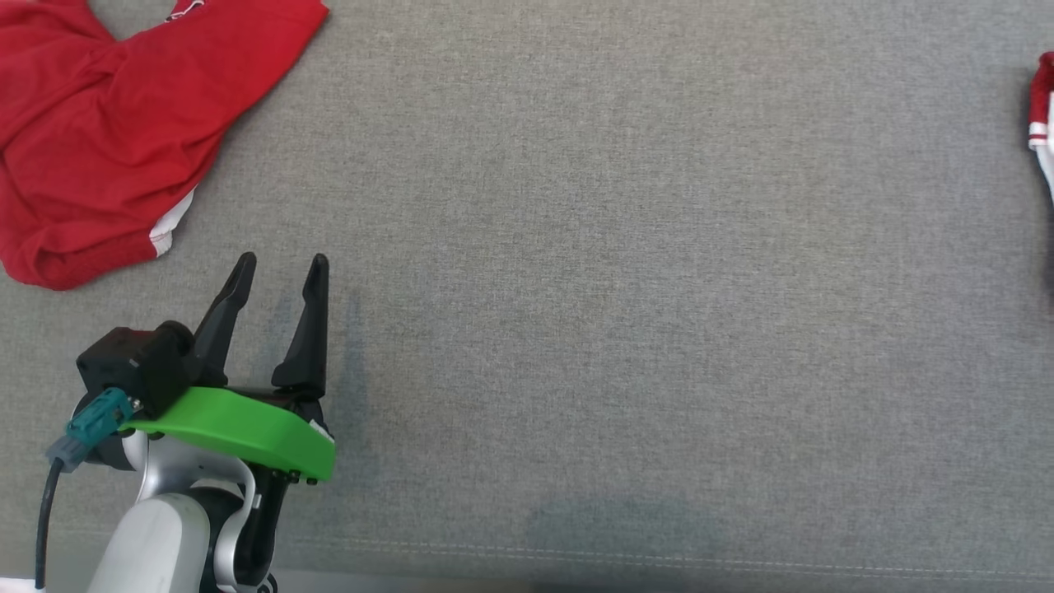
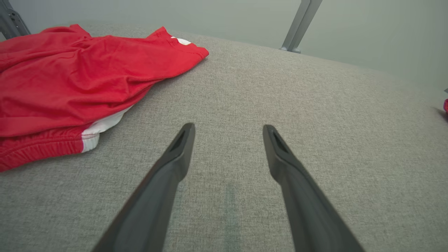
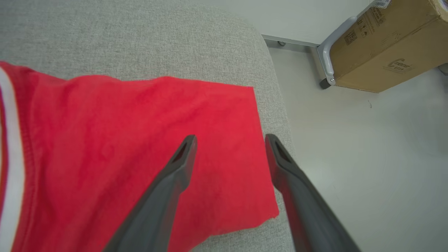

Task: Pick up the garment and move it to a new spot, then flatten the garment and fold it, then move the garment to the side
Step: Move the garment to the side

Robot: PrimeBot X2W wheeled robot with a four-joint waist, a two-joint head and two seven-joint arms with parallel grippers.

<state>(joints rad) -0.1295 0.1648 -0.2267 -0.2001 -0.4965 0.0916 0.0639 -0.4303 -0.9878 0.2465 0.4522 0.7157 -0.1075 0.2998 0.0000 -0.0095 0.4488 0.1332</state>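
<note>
A red garment [image 3: 140, 140] with a white stripe lies flat and smooth at the end of the grey cushion, its corner near the cushion's edge. In the head view a sliver of this garment [image 1: 1043, 107] shows at the far right. My right gripper [image 3: 230, 137] hovers over its corner, open, with nothing between the fingers. My left gripper [image 1: 282, 262] stands open over bare grey fabric at the lower left, holding nothing. In the left wrist view the left gripper [image 2: 228, 126] points across the cushion.
A second red garment [image 1: 107, 123] with white trim lies crumpled at the upper left, just beyond my left gripper; it appears as a rumpled garment [image 2: 70, 77] in the left wrist view. A cardboard box [image 3: 388, 45] stands on the floor past the cushion's edge [image 3: 276, 105].
</note>
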